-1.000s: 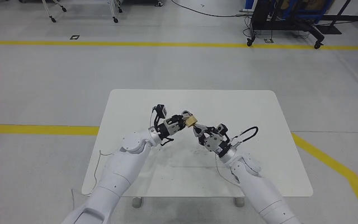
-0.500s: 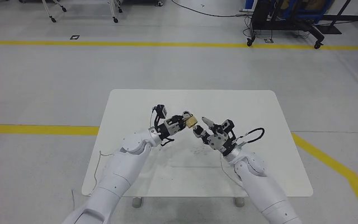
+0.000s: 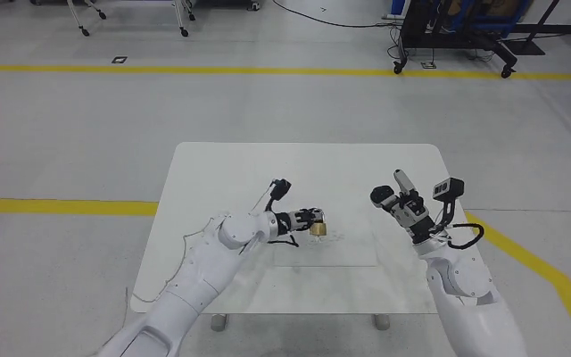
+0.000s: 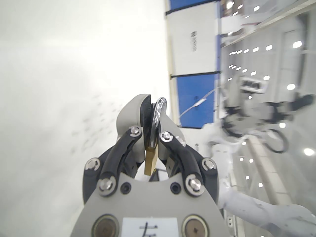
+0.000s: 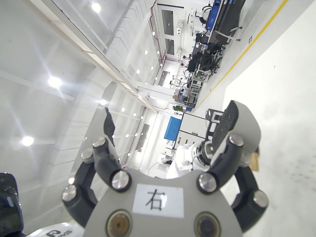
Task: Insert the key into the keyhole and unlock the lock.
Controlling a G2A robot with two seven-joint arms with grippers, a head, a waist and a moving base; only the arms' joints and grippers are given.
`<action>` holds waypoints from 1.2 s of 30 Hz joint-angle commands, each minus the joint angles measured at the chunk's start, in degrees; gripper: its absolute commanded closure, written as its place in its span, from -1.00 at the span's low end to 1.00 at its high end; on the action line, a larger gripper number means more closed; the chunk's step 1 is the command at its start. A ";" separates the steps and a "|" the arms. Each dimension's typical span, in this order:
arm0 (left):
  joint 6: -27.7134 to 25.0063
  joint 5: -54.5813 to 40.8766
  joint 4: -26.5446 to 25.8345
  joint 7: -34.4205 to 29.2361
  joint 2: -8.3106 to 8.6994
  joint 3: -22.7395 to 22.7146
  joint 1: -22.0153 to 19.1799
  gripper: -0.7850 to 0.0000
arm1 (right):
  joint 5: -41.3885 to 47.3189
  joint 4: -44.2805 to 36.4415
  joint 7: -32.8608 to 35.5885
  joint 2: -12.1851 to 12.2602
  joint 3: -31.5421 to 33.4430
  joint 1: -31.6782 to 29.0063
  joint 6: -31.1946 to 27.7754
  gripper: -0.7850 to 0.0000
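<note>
Brass lock [image 3: 318, 229] pinched in left end effector [image 3: 311, 218], above the counter [image 3: 223, 170].
Right end effector [image 3: 391, 187] spread and empty, well apart on the lock's right side.

bare table [image 3: 352, 234] separates the lock [image 3: 318, 229] from the right pincer [image 3: 390, 189].

Bright, even overhead light. White rounded-rectangle counter [image 3: 232, 170] evenly lit in top view; in left wrist view its surface is washed out by glare. Small brass padlock [image 4: 150, 160] sits shaded inside the left pincer [image 4: 153, 108]. Right wrist view: round ceiling lamps [image 5: 54, 82] flare with streaks, straight lines bow near edges.
</note>
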 commanded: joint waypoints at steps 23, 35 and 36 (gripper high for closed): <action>3.51 -1.00 0.89 -1.38 -0.46 -0.93 -1.51 -1.00 | 0.56 0.40 0.13 -0.01 -0.13 0.10 -0.03 -1.00; -2.70 21.12 -16.33 11.76 4.03 -9.54 3.08 -1.00 | -19.42 2.50 -14.23 -0.04 4.37 3.01 -13.38 -1.00; -3.04 23.95 -18.80 13.03 4.37 -10.02 3.70 -1.00 | -20.94 2.39 -16.27 -0.07 5.25 3.29 -14.50 -1.00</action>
